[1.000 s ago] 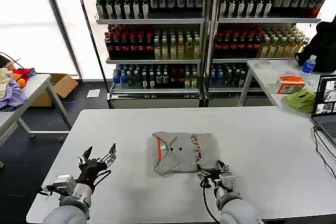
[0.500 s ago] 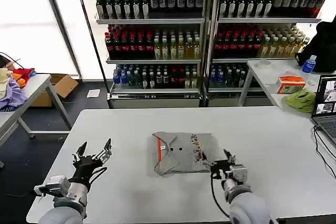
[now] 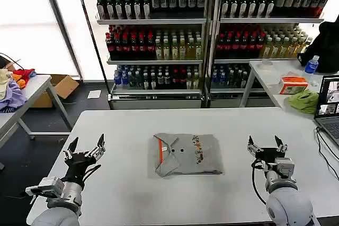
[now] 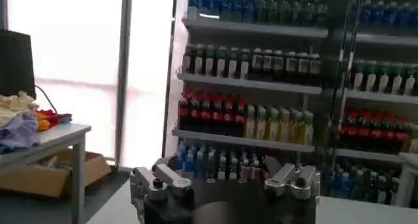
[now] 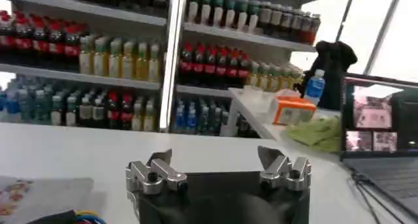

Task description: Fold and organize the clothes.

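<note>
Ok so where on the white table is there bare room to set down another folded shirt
Bare tabletop lies between the folded grey T-shirt and the left end effector, and between the shirt and the right end effector. The far strip of the table toward the drink shelves is free too. The right edge is crowded by a laptop and its cable.

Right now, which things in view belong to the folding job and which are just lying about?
Job: folded grey T-shirt mid-table; left gripper and right gripper, both open, beside it.

Lying about: lime-green cloth, laptop, orange box, coloured fabrics.
</note>
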You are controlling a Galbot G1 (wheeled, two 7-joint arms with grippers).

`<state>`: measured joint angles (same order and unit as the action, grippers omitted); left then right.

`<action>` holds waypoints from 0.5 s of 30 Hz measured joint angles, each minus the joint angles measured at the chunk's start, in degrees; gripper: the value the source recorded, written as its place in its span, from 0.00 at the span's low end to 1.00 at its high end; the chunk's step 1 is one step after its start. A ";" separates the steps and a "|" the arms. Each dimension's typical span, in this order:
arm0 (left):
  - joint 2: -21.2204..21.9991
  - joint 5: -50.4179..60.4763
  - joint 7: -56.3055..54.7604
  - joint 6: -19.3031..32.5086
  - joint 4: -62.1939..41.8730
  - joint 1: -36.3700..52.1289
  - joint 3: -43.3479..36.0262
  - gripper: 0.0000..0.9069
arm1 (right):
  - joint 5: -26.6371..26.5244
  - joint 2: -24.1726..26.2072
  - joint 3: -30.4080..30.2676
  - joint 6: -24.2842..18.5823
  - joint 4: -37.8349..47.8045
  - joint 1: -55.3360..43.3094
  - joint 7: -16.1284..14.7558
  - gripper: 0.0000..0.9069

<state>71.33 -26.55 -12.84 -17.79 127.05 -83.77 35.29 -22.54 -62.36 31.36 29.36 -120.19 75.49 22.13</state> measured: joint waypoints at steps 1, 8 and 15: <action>-0.02 0.04 0.08 0.12 -0.14 0.02 0.01 1.00 | 0.22 -0.17 0.51 -0.17 0.00 0.27 -0.13 1.00; -0.33 0.26 0.60 0.44 -0.56 0.21 0.13 1.00 | 1.05 -1.13 3.21 -1.40 -0.03 1.17 -1.71 1.00; -0.63 -0.14 1.44 0.42 -0.58 -0.25 0.82 1.00 | 5.68 -1.01 5.55 -3.03 0.21 1.56 -6.22 1.00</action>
<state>70.70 -26.69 -11.39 -17.37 126.47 -84.02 36.11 -16.87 -63.36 36.91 26.33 -119.99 77.05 15.91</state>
